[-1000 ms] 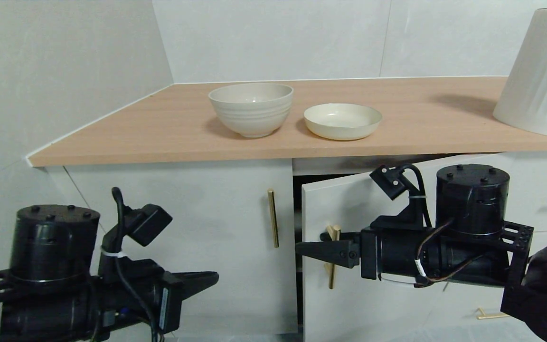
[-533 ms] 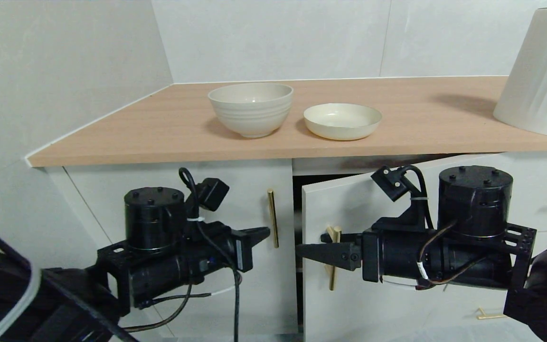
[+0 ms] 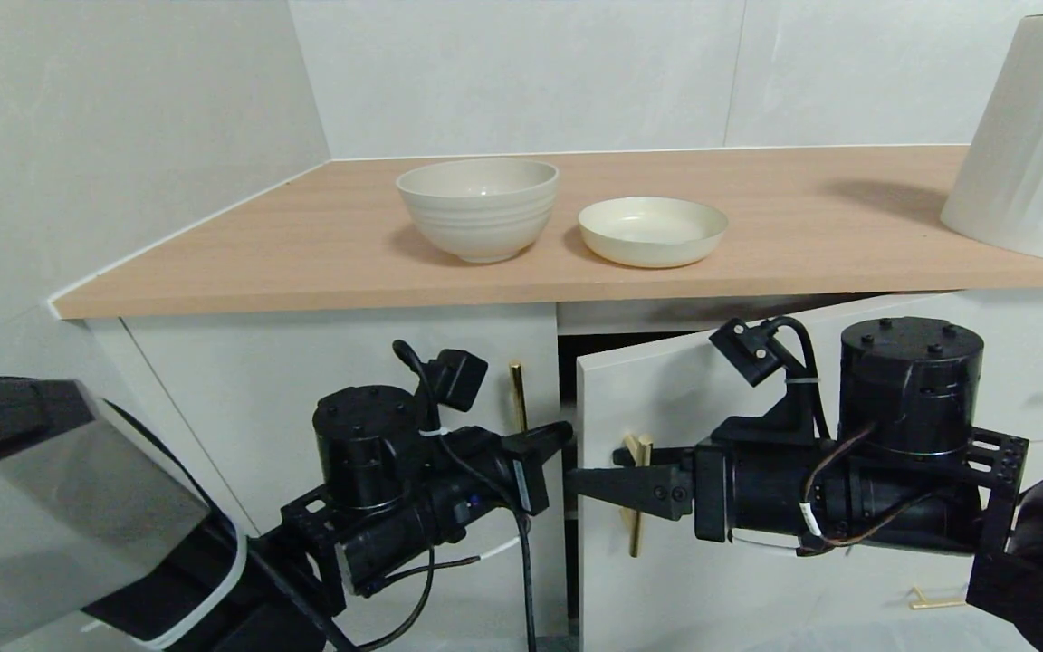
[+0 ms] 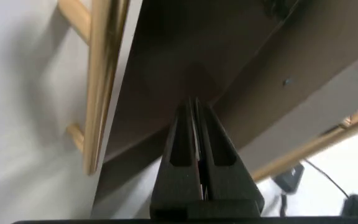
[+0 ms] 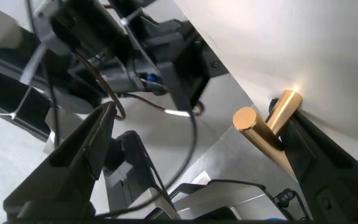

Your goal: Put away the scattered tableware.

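Left gripper [image 3: 560, 432] pinched closed at cabinet door gap [image 3: 568, 380], right gripper [image 3: 592, 464] wide around ajar door's [image 3: 666, 389] brass handle [image 3: 634, 530].

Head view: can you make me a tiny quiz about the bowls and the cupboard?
1. True or false: the deep bowl and the shallow dish both sit on the countertop.
2. Which cupboard door stands ajar? A the left one; B the right door; C both.
3. Fill in: the left arm's jaws are ___ (open or shut).
Key: 1 true; 2 B; 3 shut.
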